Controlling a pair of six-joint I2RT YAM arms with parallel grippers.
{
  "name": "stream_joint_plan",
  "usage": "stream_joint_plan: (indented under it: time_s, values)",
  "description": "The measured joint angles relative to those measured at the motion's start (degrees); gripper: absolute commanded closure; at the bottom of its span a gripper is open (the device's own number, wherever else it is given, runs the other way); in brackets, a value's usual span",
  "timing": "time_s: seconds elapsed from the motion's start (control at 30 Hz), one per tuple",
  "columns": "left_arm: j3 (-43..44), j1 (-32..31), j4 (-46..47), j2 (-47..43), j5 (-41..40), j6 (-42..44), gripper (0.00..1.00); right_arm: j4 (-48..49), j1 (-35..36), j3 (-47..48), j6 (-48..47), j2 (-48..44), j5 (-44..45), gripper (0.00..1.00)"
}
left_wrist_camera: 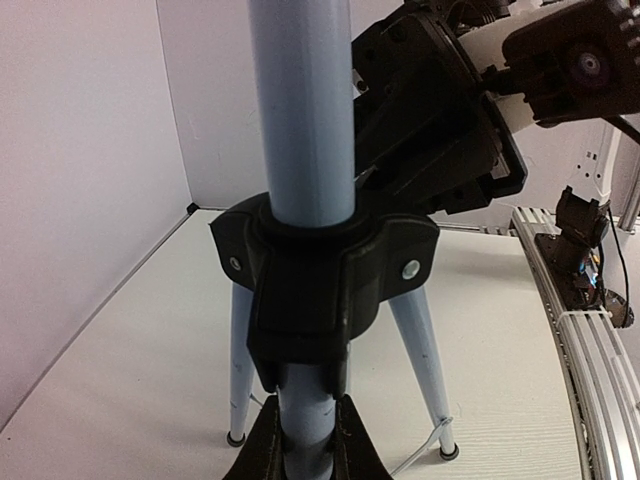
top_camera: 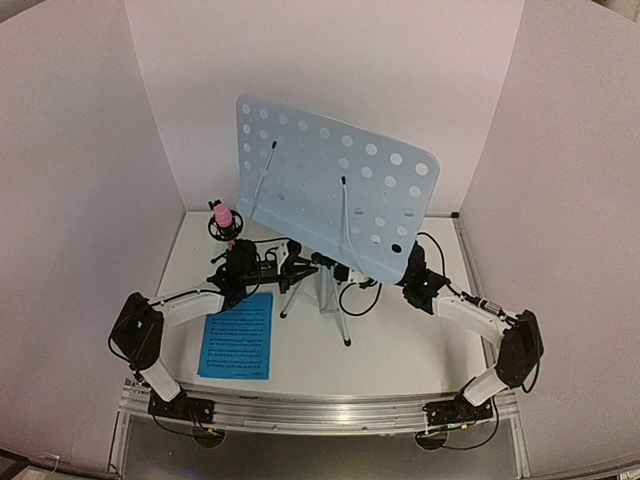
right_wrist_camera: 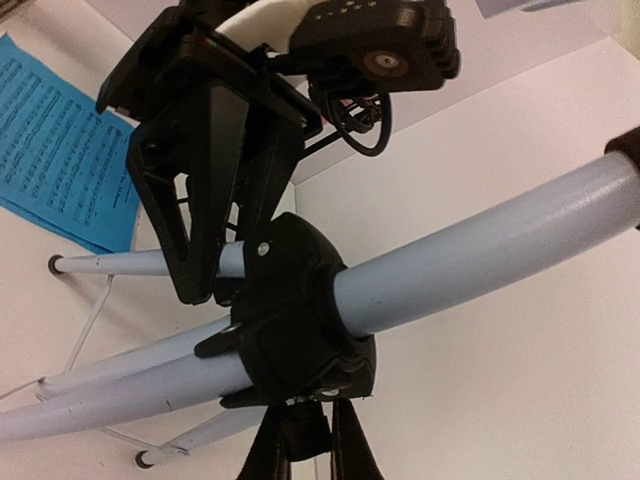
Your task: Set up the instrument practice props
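Item: stand (top_camera: 335,190), upright on its tripod, mid-table (top_camera: 400,345); perforated desk tilted at top.
Long axis: pole (left_wrist_camera: 300,100), vertical.
Landmark: black collar (left_wrist_camera: 330,270), at the junction of legs and pole.
Left jaws: clamped on the tube just below the collar, approaching from its left.
Right jaws: closed tight on the collar's lower tab, approaching from its right; seemingly a grip.
Both arms equally near the collar.
Blue sheet (top_camera: 238,335): flat on table, left of the collar, toward the arm bases, close by the tripod's left foot.
Likely next: adjustment along the pole.
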Motion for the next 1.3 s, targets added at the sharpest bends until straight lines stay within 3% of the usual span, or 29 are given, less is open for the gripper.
stream_joint_plan:
  time_s: [0.27,0.7,1.3]
  values:
    - [0.0,0.0,0.0,0.0,0.0,0.1,1.00,-3.9,0.2,1.1,4.7,-0.7,-0.3,1.00]
    - [0.0,-0.6,0.5,0.0,1.5,1.8,1.00,-18.8,-0.9,7.4,26.8,-1.2,-7.2,1.00]
    - [2.2,-1.3,-5.0,0.0,-0.9,2.1,1.00,-28.8,-8.5,19.0,58.8,9.4,-31.7,1.00]
